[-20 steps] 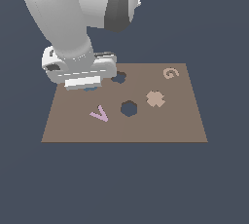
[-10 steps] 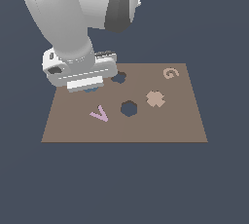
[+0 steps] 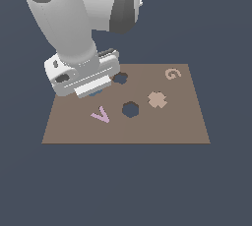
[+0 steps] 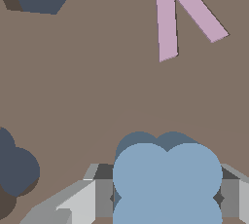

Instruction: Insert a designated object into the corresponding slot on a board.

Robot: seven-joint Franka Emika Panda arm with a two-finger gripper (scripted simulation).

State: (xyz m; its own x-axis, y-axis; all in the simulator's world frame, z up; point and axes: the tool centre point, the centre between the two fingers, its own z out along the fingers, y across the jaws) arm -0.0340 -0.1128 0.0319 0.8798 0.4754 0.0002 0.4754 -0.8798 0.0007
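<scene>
My flat brown rectangular board (image 3: 172, 122) lies under my arm, with the pink V piece (image 3: 100, 115) near its front on the exterior view's left. My gripper (image 4: 168, 198) sits low over the board's far left part, closed on the small light blue flower-shaped block (image 4: 168, 179), fingers (image 4: 80, 203) pressing both its sides. The dark scalloped slot (image 3: 120, 78) lies just beside it, to the exterior view's right. I judge I am mid-carry: next I must align the lobes over that hole, then lower.
</scene>
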